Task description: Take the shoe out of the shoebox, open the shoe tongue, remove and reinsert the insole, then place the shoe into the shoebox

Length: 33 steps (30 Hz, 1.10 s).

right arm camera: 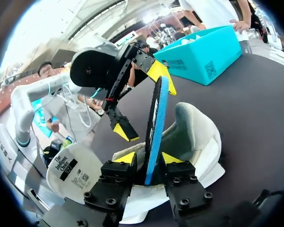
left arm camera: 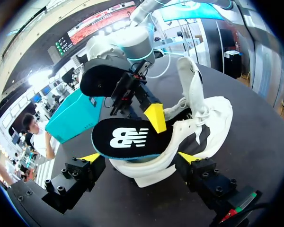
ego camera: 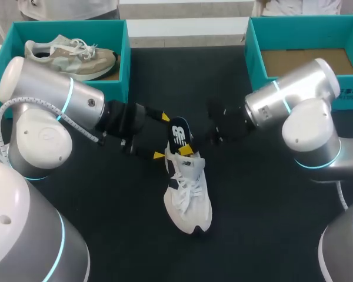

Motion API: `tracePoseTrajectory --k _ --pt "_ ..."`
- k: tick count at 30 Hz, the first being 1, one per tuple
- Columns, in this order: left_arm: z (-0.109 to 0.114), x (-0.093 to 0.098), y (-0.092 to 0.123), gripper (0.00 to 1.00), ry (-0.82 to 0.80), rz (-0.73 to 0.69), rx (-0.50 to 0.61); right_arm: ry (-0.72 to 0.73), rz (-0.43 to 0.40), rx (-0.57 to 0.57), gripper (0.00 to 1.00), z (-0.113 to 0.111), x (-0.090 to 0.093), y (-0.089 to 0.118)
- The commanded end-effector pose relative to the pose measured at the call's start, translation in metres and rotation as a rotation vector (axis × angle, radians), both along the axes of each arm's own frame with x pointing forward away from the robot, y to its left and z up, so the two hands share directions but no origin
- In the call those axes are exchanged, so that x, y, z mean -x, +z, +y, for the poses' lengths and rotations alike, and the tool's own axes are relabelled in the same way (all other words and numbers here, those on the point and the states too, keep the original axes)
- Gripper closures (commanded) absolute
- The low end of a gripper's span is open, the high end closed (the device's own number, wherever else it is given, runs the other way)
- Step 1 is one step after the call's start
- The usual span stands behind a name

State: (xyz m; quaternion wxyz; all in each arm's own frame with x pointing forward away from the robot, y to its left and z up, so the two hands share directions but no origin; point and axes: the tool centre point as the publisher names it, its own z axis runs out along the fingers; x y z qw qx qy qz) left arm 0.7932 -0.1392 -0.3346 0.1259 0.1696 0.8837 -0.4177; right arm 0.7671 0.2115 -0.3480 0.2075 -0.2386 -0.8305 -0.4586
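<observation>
head view: white shoe [ego camera: 188,197] lies on the dark table [ego camera: 117,205] between the arms, black insole [ego camera: 179,136] standing up out of its heel. left wrist: left gripper [left arm camera: 138,157] is spread wide either side of the heel, clamping nothing. right wrist: right gripper [right arm camera: 149,158] is pinched on the insole's thin edge. it looks like light, floppy foam, so best gripped low near the heel, or it'll likely buckle.

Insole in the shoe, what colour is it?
The insole is black on top, blue-edged; best in left wrist view.
</observation>
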Motion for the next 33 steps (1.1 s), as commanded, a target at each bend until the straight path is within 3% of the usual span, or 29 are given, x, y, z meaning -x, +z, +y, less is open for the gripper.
tracePoseTrajectory --k 1,3,4,6,7,19,24,25,27,29,33 --pt "-0.001 0.0 0.0 0.0 0.0 0.0 -0.005 0.039 -0.007 0.018 0.67 0.008 -0.021 0.005" --pt "-0.001 0.0 0.0 0.0 0.0 0.0 -0.005 0.045 -0.015 0.017 0.71 0.009 -0.028 0.006" --pt "-0.001 0.0 0.0 0.0 0.0 0.0 -0.005 0.047 -0.017 0.018 0.77 0.009 -0.03 0.006" --pt "-0.001 0.0 0.0 0.0 0.0 0.0 -0.005 0.048 -0.021 0.018 0.98 0.009 -0.031 0.006" --pt "-0.001 0.0 0.0 0.0 0.0 0.0 -0.005 0.053 -0.016 0.02 1.0 0.009 -0.031 0.006" --pt "-0.001 0.0 0.0 0.0 0.0 0.0 -0.005 0.049 0.111 0.074 1.0 0.003 0.017 -0.016" --pt "-0.001 0.0 0.0 0.0 0.0 0.0 -0.005 0.03 0.099 0.071 1.0 0.002 0.017 -0.015" --pt "-0.001 0.0 0.0 0.0 0.0 0.0 -0.005 0.03 0.093 0.074 0.85 0.002 0.016 -0.013" --pt "-0.001 0.0 0.0 0.0 0.0 0.0 -0.005 0.027 0.068 0.08 0.7 0.002 0.011 -0.009" --pt "-0.001 0.0 0.0 0.0 0.0 0.0 -0.005 0.031 0.053 0.083 0.63 0.003 0.007 -0.006" --pt "-0.001 0.0 0.0 0.0 0.0 0.0 -0.005 0.033 0.019 0.08 0.59 0.003 0.0 0.003"
